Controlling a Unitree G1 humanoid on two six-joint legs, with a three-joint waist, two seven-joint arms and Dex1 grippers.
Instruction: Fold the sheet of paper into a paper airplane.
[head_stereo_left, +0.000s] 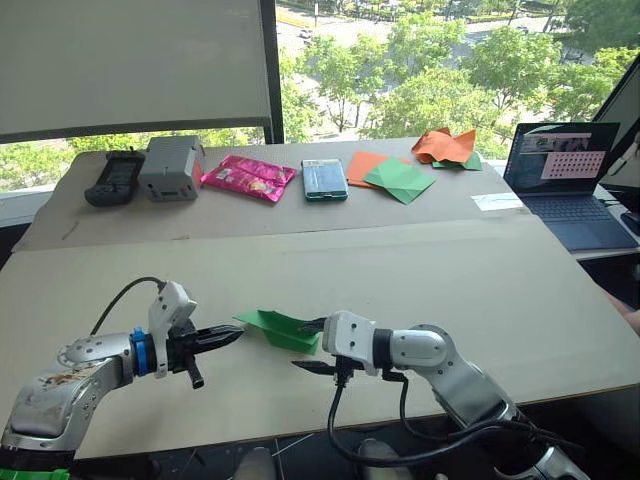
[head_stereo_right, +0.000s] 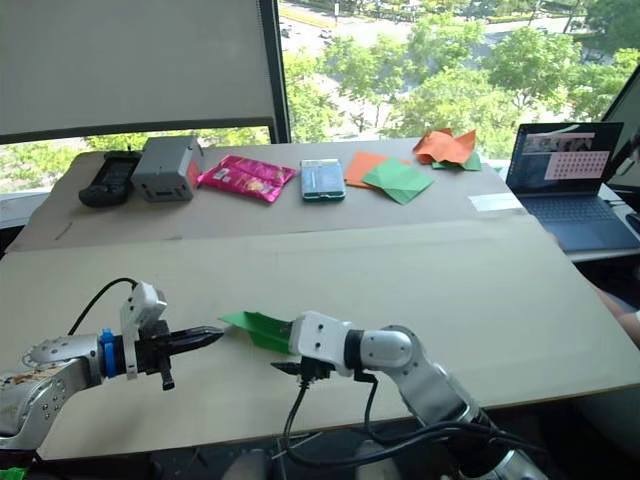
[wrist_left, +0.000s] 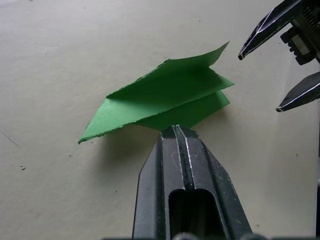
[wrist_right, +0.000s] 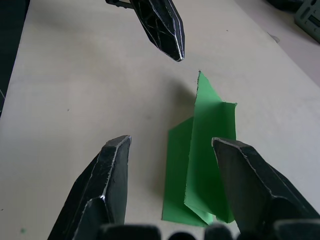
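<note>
Paper (head_stereo_left: 282, 330), folded green, lay on the tan table (head_stereo_left: 480, 290). The left gripper (wrist_left: 175, 129) was closed and empty; the right gripper (wrist_right: 170, 142) was partly open, empty.

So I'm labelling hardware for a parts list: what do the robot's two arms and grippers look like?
Both arms are silver-grey metal with a white block at the wrist. The left gripper has a blue ring behind it and a black cable looping over its wrist; the right gripper trails black cables below. Each gripper has two black, tapered, pointed fingers.
</note>
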